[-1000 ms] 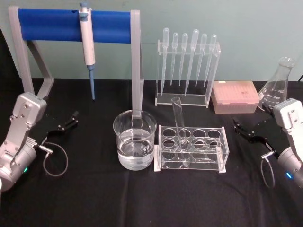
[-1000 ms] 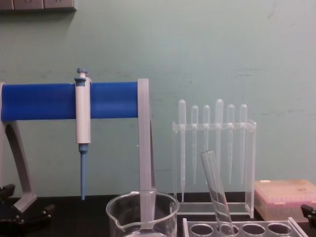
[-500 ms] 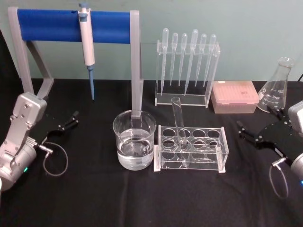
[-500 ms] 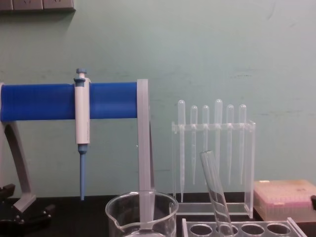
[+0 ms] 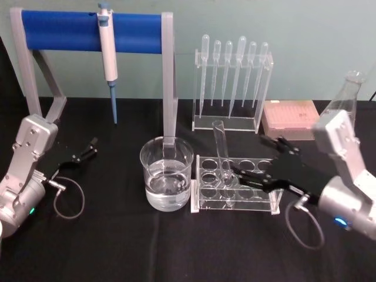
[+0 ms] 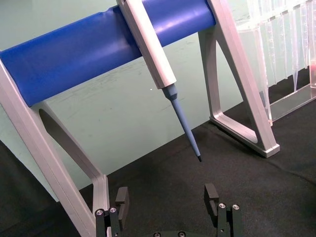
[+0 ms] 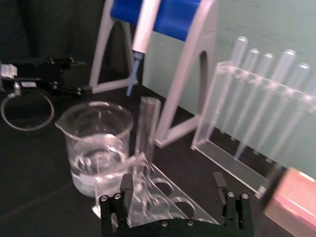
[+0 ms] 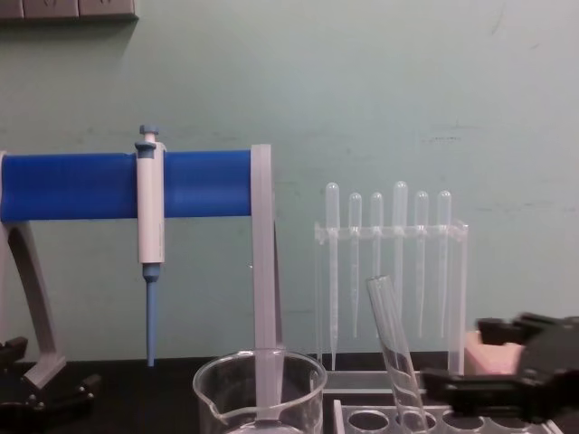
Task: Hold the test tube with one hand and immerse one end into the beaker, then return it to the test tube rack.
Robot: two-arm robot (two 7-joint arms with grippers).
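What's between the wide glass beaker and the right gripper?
The long clear glass test tube, leaning in the clear holed rack under the open right gripper; head view shows it.

The chest view's lower edge cuts off the beaker (image 8: pixel 260 391) and test tube (image 8: pixel 390 336). The right gripper (image 5: pixel 248 154) covers part of the rack (image 5: pixel 205 203).

**Colours of the bench and its apparatus.**
Black cloth (image 5: pixel 176 247) below a pale green wall (image 8: pixel 362 90); stand (image 5: pixel 170 70) with a blue bar and grey legs; pipettor (image 5: pixel 108 53) white, its cap and tip blue; beaker (image 5: pixel 167 158), tube (image 5: pixel 221 147), rack (image 5: pixel 202 202), pipettes (image 5: pixel 229 70) and flask (image 5: pixel 346 94) clear and colourless, as is the liquid (image 5: pixel 167 188) in the beaker; tip box (image 5: pixel 288 120) pink; left gripper (image 5: pixel 85 151) and right gripper (image 5: pixel 247 153) black, on silver arms (image 5: pixel 26 153), each with a small light (left teal, right blue) and grey cables (image 5: pixel 69 194).
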